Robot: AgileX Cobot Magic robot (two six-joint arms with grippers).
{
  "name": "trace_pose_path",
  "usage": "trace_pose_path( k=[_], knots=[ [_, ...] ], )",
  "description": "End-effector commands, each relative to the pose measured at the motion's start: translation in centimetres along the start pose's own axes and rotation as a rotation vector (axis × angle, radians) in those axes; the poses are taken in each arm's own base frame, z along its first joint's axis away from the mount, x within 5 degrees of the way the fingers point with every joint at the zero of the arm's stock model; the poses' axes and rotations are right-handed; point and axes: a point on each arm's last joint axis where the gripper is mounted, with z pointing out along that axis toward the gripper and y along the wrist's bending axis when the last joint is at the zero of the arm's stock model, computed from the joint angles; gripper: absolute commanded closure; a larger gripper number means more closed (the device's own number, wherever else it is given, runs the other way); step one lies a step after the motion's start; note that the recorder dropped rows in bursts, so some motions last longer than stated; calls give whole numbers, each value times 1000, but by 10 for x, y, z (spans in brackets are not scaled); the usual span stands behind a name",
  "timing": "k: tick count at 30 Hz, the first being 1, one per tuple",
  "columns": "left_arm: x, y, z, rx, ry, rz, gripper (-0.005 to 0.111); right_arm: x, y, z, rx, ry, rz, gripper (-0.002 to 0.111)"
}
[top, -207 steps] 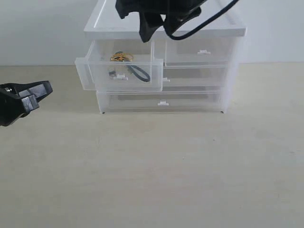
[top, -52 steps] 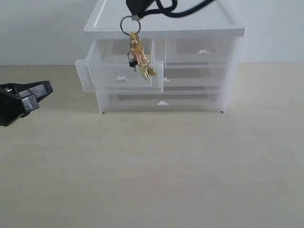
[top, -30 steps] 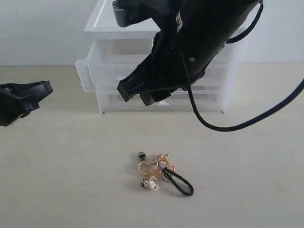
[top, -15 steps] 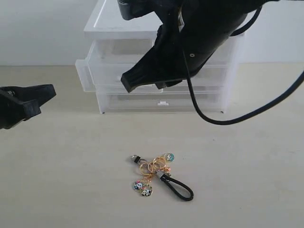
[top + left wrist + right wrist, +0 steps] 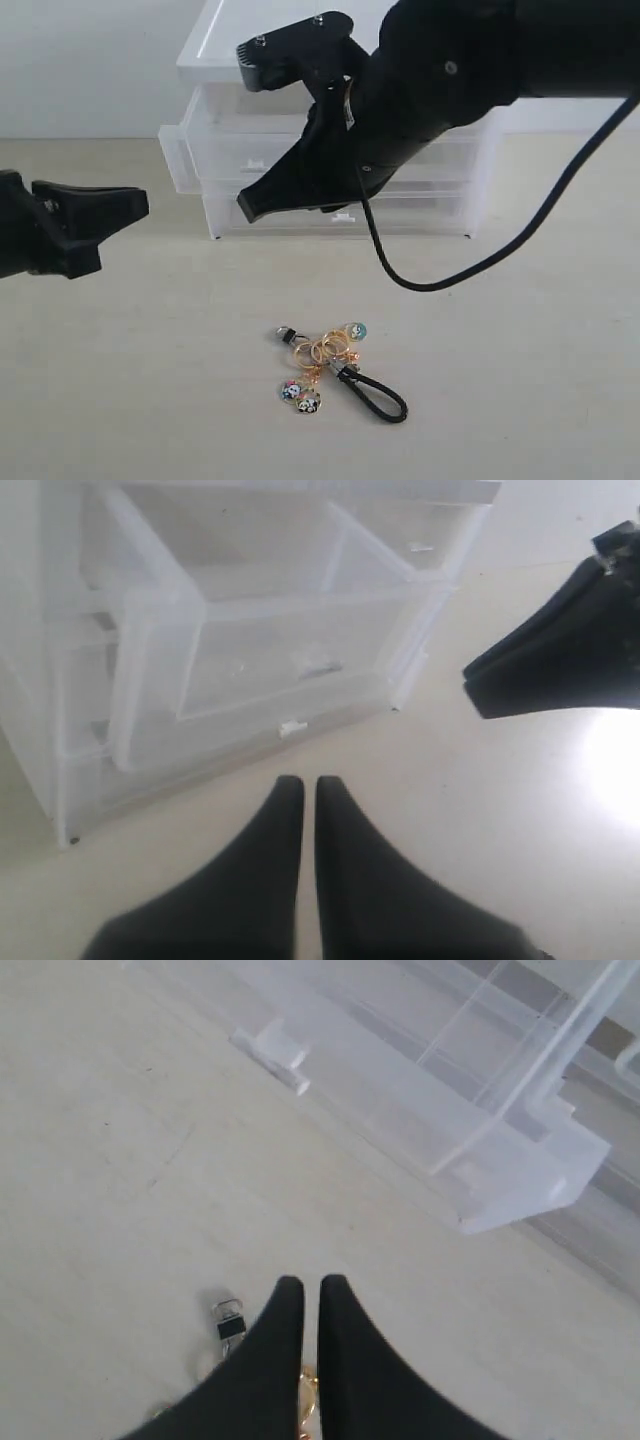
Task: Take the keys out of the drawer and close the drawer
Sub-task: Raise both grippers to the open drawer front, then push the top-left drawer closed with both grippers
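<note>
The keys [image 5: 335, 368], gold rings with panda charms and a black cord loop, lie on the table in front of the chest; the right wrist view catches only their black clip [image 5: 230, 1322] and a gold ring. The drawer [image 5: 200, 155], the left half-width one, stands pulled out and holds nothing [image 5: 290, 650]. My right gripper [image 5: 246, 208] hangs shut above the table between chest and keys, with nothing in it [image 5: 303, 1282]. At the left, my left gripper [image 5: 135, 205] points at the chest, shut and holding nothing [image 5: 302, 783].
The translucent white chest [image 5: 480, 150] stands at the back of the table, and its lid forms a shallow tray [image 5: 215, 45]. My right arm and its black cable [image 5: 420, 285] cover much of the chest front. The lowest drawer's tab handle [image 5: 270, 1048] lies near the right gripper.
The keys were lifted from the drawer and now lie on the table, still for the last half second. My left gripper has moved right towards the chest. The right arm has come down in front of the chest.
</note>
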Motion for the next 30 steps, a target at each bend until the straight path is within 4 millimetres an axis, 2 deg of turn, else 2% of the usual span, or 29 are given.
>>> trace_pose_path(
  k=[1, 4, 8, 12, 15, 21, 26, 30],
  knots=[
    [-14, -4, 11, 45, -2, 41, 103, -3, -9, 9, 9, -42, 19, 108],
    [-16, -2, 22, 69, 1, 46, 103, -4, -9, 16, 7, -60, 6, 108],
    [-13, 10, 40, 74, 26, 26, 103, -4, -7, 25, -2, -75, 3, 108],
    [-7, 17, 50, 84, 49, 6, 103, -4, -15, 33, 15, -83, 2, 108],
    [-12, 26, 63, 87, 39, 12, 103, -6, -35, 41, 38, -113, 41, 108],
    [-31, 39, 80, 85, -5, 27, 103, -15, -38, 41, 22, -223, 36, 108],
    [-40, 44, 86, 68, -15, 33, 103, -14, -57, 51, 49, -238, 68, 108],
    [-40, 51, 92, 41, 6, 32, 103, -17, -58, 53, 41, -279, 68, 108]
  ],
)
